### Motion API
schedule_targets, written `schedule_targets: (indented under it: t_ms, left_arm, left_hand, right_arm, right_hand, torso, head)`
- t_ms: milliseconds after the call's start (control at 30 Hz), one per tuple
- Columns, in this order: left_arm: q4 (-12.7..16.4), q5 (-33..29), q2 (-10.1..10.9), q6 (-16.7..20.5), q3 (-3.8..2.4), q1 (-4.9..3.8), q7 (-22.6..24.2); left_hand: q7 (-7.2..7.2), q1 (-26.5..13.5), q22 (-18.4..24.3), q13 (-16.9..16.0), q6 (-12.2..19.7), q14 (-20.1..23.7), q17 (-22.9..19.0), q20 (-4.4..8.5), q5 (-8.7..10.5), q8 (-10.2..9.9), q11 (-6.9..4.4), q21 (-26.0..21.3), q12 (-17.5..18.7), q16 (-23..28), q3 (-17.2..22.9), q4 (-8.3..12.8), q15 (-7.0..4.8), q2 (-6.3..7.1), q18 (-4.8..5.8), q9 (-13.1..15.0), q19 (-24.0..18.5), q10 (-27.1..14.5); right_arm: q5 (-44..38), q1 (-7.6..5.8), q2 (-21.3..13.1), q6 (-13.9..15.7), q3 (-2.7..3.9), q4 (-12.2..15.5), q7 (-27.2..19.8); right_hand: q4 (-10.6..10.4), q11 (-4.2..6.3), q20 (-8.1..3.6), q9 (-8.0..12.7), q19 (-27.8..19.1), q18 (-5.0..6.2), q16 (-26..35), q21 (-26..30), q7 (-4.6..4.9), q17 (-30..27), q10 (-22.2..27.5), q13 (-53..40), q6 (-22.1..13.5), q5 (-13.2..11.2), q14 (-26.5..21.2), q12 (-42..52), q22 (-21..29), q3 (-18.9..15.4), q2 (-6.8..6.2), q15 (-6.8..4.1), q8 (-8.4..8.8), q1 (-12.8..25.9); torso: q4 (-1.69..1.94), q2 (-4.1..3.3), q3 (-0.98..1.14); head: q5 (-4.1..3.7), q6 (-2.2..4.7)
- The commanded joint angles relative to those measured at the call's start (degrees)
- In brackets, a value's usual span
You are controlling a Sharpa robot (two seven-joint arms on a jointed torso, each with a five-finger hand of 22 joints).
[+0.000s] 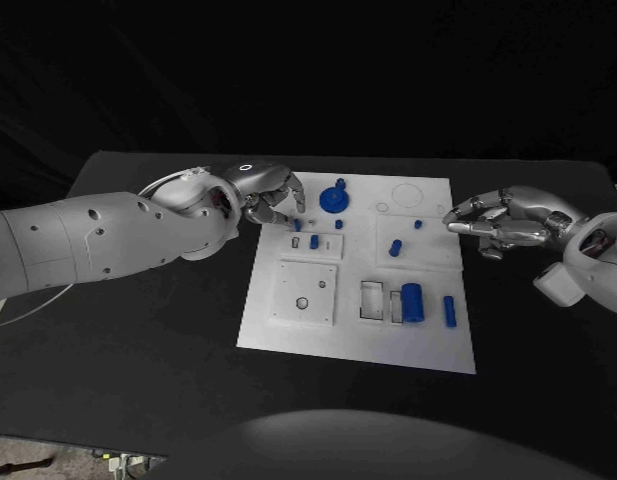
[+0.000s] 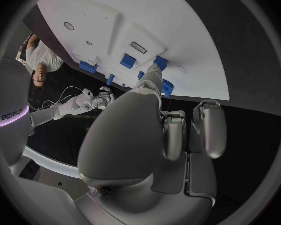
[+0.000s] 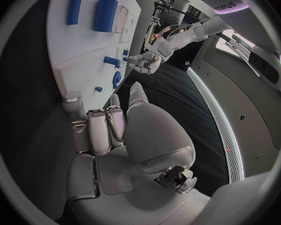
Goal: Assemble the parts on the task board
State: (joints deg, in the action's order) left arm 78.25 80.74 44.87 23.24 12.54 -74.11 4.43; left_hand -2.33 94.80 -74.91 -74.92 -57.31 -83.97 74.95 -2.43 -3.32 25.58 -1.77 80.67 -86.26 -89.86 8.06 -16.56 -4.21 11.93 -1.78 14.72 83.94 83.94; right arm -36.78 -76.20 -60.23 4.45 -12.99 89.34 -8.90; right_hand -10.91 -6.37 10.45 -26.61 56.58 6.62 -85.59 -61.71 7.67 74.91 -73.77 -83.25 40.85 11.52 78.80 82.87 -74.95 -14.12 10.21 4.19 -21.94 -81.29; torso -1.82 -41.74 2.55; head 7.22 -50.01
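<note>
Hands hovering at task board [image 1: 359, 330] edges: left hand [image 1: 262, 195] fingers curling at far-left corner near blue parts [image 1: 334, 198], holding nothing visible; right hand [image 1: 507, 222] loosely curled, empty, beside right edge.

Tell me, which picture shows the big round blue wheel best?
The head view: the blue wheel sits unobstructed at the task board's far end. The left wrist view catches a sliver of it beside the left hand. The right wrist view shows it edge-on and small.
</note>
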Motion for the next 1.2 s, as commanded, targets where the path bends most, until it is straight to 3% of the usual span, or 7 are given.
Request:
schedule_targets:
  t_ms: [33, 400, 600, 733, 767, 933, 1200]
  left_arm:
    - [0.38, -0.41, 0.30, -0.58, -0.03, 0.00, 1.54]
    - [0.97, -1.75, 1.46, -1.43, -0.03, -0.01, 2.06]
    - [2.00, -7.16, 2.51, 2.26, -0.06, -0.19, 2.88]
    - [3.76, -10.48, 3.71, 4.28, -0.12, -1.48, 0.37]
    - [4.55, -11.24, 4.12, 3.79, -0.14, -2.32, -2.39]
    - [7.52, -13.66, 4.90, -7.15, -0.15, -5.87, -20.02]
    - [7.29, -29.21, 2.19, -31.76, -0.15, -9.80, -45.90]
  left_hand:
    - [0.05, -0.90, -11.90, -9.96, 0.72, -6.03, 15.05, 0.34, 0.40, -0.40, -0.34, -0.44, 0.12, -0.14, -0.66, -0.03, -0.29, 0.09, -0.58, -0.13, 0.54, 2.53]
    - [0.04, -3.30, -11.88, -9.65, 1.86, -6.03, 15.05, 0.47, 0.54, -1.40, -0.38, -0.70, 0.36, -0.14, -2.72, -0.17, -0.38, 0.08, -0.62, -0.56, 0.39, 2.33]
    - [-1.24, -12.27, -12.01, -11.19, 1.48, -6.03, 15.05, 0.07, -0.20, -1.80, 0.51, -0.45, -0.82, -0.14, -4.85, -0.27, 0.29, -3.01, -0.51, -0.78, 0.60, 3.36]
    - [-1.19, -19.69, -12.52, -15.08, -1.06, -6.03, 15.05, -0.54, -7.23, -0.31, 1.29, 1.14, -3.74, -0.14, -6.48, 0.00, 0.98, -6.59, -0.14, -0.13, 1.54, 6.06]
    - [0.23, -22.91, -12.87, -15.08, -3.25, -6.03, 15.05, -0.44, -14.12, 1.94, 0.53, 2.34, -3.74, -0.14, -7.80, 0.11, 0.34, -8.12, 0.09, 1.27, 2.26, 6.06]
    - [2.37, -32.21, -13.43, -15.08, -8.12, -6.03, 15.05, 1.01, -19.89, 7.06, -1.40, 4.30, -3.74, -0.14, -12.06, -0.27, -1.20, -10.29, 0.50, 5.90, 3.42, 6.06]
    - [1.46, -38.46, -13.11, -15.08, -5.95, -6.03, 15.05, 1.58, -15.58, 3.01, -1.21, 3.48, -3.74, -0.14, -15.97, -0.30, -1.32, -11.82, 0.31, 7.08, 3.14, 6.06]
  right_arm:
    - [-0.10, 0.06, -0.03, -0.82, -0.01, -0.01, -0.11]
    - [-0.10, 0.06, -0.08, -0.62, -0.01, -0.03, -0.17]
    - [-0.04, 0.06, -0.22, -0.33, -0.01, 0.09, -0.28]
    - [0.05, 0.06, -0.32, 0.10, 0.00, 0.39, -0.57]
    - [0.07, 0.05, -0.34, 0.24, 0.00, 0.53, -0.63]
    - [0.17, 0.02, -0.39, 0.53, 0.00, 0.89, -0.71]
    - [0.28, -0.21, -0.18, 0.75, 0.01, 1.12, -0.38]
  right_hand:
    - [0.37, 0.21, 0.08, 0.06, -0.42, 0.53, 0.30, 0.39, -0.08, 9.10, 0.38, 0.81, 0.39, 0.19, -0.29, -0.29, -5.37, 0.11, 0.02, -0.02, 0.19, -0.74]
    - [0.38, 0.21, 0.08, 0.08, -0.40, 0.53, 0.32, 0.38, -0.07, 9.08, 0.42, 0.84, 0.39, 0.17, -0.32, -0.31, -5.37, 0.09, 0.00, -0.02, 0.21, -0.74]
    - [0.10, 0.20, 0.08, 0.16, -0.42, 0.54, 0.33, 0.46, 0.07, 9.07, 0.52, 0.93, 0.39, 0.15, -0.33, -0.39, -5.37, -0.07, 0.16, -0.02, 0.32, -0.31]
    - [0.05, 0.20, 0.09, 0.18, -0.41, 0.53, 0.31, 0.45, 0.09, 9.10, 0.51, 0.93, 0.40, 0.15, -0.27, -0.38, -5.37, -0.09, 0.19, -0.01, 0.34, -0.24]
    - [0.01, 0.20, 0.09, 0.18, -0.29, 0.51, 0.27, 0.36, 0.10, 9.15, 0.42, 0.89, 0.41, 0.16, -0.17, -0.35, -5.41, -0.11, 0.22, -0.01, 0.34, -0.19]
    - [-0.26, 0.19, 0.09, 0.23, -0.23, 0.50, 0.26, 0.35, 0.15, 9.16, 0.37, 0.90, 0.49, 0.25, -0.15, -0.34, -5.43, -0.16, 0.48, -0.01, 0.38, 0.12]
    - [-0.52, 0.18, 0.10, 0.29, -0.58, 0.57, 0.37, 0.69, 0.16, 9.01, 0.62, 1.04, 0.53, 0.44, -0.42, -0.46, -5.34, -0.19, 0.76, 0.00, 0.45, 0.39]
  torso:
    - [0.00, 0.03, 0.04]
    - [0.00, -0.01, 0.00]
    - [-0.03, 0.04, 0.06]
    - [-0.07, 0.01, 0.08]
    - [-0.08, 0.00, 0.11]
    - [-0.17, -0.10, 0.14]
    - [-0.24, -0.03, 0.25]
  head:
    - [-0.05, 0.01]
    - [-0.13, 0.01]
    - [-0.14, 0.01]
    - [-0.14, 0.01]
    - [-0.11, 0.01]
    - [-0.03, 0.01]
    - [0.22, 0.01]
